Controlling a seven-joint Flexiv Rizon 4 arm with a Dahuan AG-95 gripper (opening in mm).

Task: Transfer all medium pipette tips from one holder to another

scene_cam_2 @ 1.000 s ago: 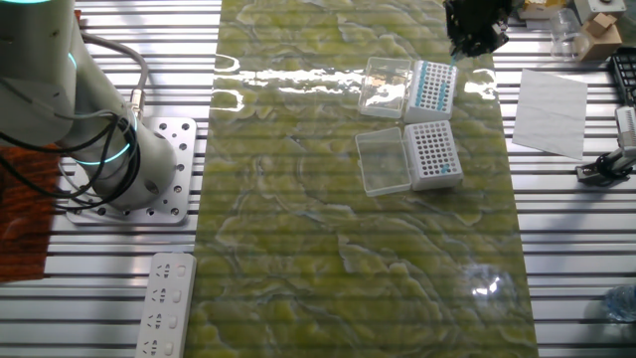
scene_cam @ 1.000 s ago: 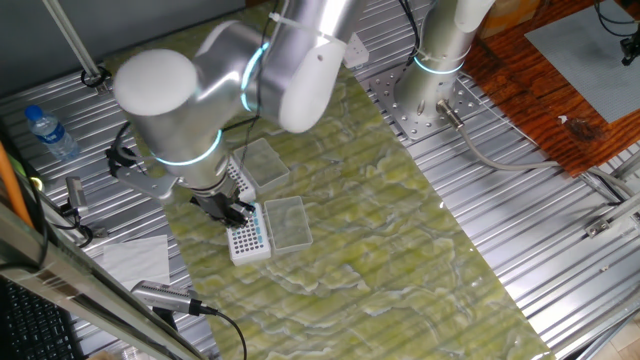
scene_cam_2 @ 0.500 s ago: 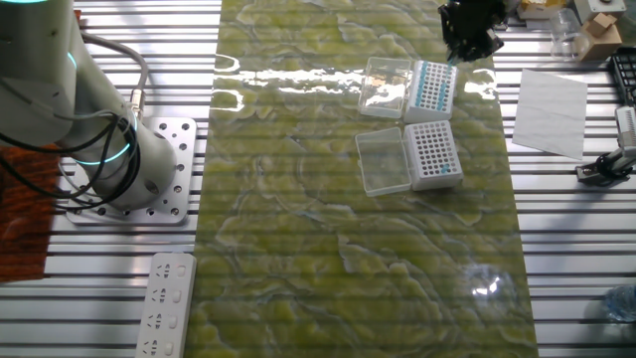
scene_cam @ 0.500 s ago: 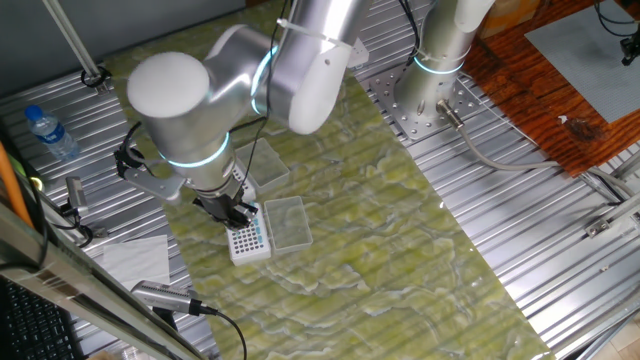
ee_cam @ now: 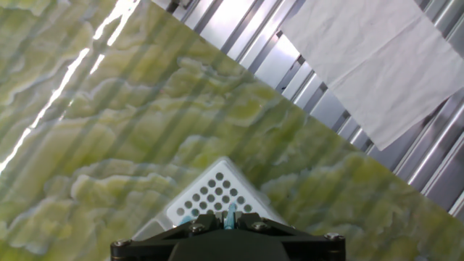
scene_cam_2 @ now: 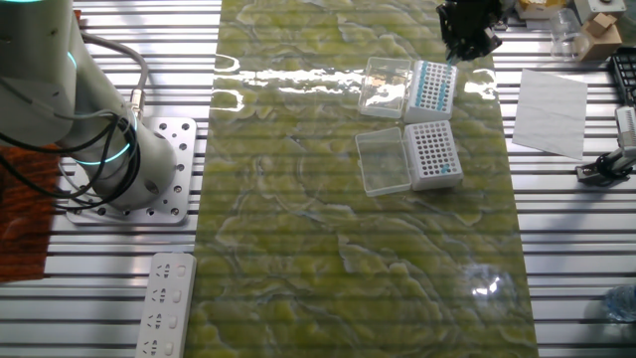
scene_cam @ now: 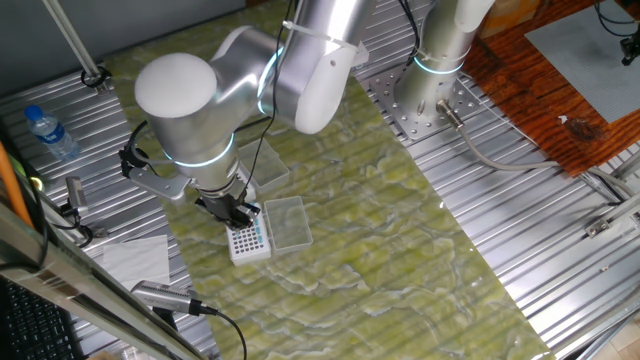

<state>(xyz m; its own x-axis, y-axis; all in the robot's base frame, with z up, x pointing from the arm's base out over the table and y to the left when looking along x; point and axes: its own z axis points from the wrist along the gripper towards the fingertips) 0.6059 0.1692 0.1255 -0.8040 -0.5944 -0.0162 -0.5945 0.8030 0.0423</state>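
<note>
Your surface [scene_cam_2: 298,249] is a green marbled mat, and two white tip holders sit on it side by side, each with a clear lid folded open next to it. The full holder [scene_cam_2: 433,88] carries the medium pipette tips [scene_cam_2: 429,91] as rows of blue dots; the other holder [scene_cam_2: 434,153] shows almost only bare dark holes, so I judge the transfer barely started. In the first fixed view the arm's bulk hides most of the emptier holder.

Your tool [scene_cam_2: 469,27] hangs just beyond the full holder's far edge. In the hand view the tool [ee_cam: 228,220] is nearly closed, pinching a single tip [ee_cam: 232,214], blue and upright between the fingers, with a white grid of holes directly below.

The risk from here is alignment. If the tip comes down off-centre, it will likely catch a hole's rim and tilt or pop free. A grip this slight could also let it slip on the way, and a dropped tip would be hard to spot against that mottled mat.
</note>
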